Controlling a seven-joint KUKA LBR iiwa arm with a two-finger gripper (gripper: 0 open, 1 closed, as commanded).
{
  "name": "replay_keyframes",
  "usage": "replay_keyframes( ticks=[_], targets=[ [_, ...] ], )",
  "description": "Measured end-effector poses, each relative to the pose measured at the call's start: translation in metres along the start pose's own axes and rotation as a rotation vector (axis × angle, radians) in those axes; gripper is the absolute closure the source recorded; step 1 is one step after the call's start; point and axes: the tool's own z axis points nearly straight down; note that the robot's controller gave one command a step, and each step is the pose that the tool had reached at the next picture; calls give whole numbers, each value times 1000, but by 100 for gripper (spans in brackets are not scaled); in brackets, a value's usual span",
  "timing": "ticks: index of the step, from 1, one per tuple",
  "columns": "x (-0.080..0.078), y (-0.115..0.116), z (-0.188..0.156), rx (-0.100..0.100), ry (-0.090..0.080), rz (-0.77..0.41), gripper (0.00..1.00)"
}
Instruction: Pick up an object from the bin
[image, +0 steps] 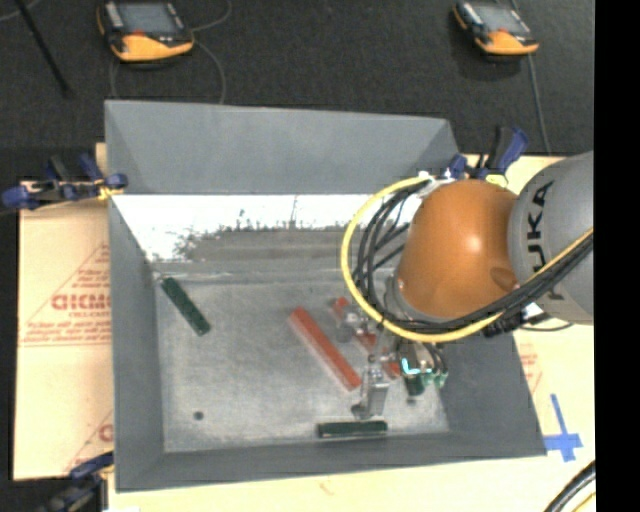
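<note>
Grey metal bin (270, 150), hand (372, 396) low between orange-red bar (325, 348) and dark green bar (352, 429), grip state unclear.

Matt, scuffed grey metal bin (280, 150); glossy orange cover (455, 255)

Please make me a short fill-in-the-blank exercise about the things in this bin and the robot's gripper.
1. The left bar and the front bar are both dark ___.
2. In this view, the reddish bar lies to the ___ of the gripper.
3. The arm's rounded cover is ___ in colour.

Missing words: green; left; orange.
</note>
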Motion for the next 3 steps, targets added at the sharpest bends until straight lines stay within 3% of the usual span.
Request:
replay_keyframes(
  ticks=[1, 2, 3],
  targets=[
    [-39, -17, 99, 0, -2, 234, 0],
    [-86, -49, 128, -2, -14, 258, 0],
    [-86, -48, 126, -3, -15, 256, 100]
  ],
)
